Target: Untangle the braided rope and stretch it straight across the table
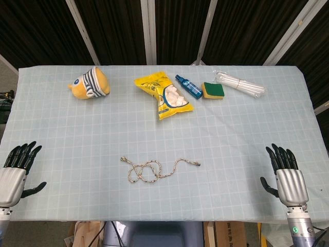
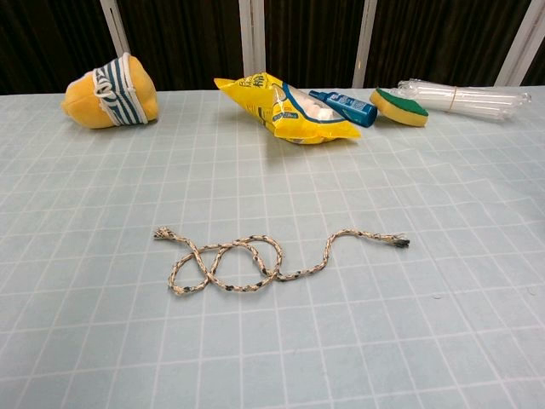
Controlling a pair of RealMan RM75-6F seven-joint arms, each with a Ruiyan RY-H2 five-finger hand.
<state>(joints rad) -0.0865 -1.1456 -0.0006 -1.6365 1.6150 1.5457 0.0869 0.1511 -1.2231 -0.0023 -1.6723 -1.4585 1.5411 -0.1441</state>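
The braided rope (image 1: 154, 170) lies near the table's front middle, looped over itself at its left part, with a wavy tail running right to a dark end. In the chest view the rope (image 2: 255, 260) shows the same crossed loops. My left hand (image 1: 15, 172) hovers at the front left edge, fingers apart, holding nothing. At the front right edge my right hand (image 1: 287, 177) is likewise spread and empty. Both hands are well apart from the rope and do not show in the chest view.
Along the back of the table lie a yellow striped plush toy (image 1: 90, 83), a yellow snack bag (image 1: 165, 95), a blue spray bottle (image 1: 188, 86), a green-yellow sponge (image 1: 213, 91) and a bundle of clear tubes (image 1: 240, 84). The tablecloth (image 1: 77, 134) is pale checked.
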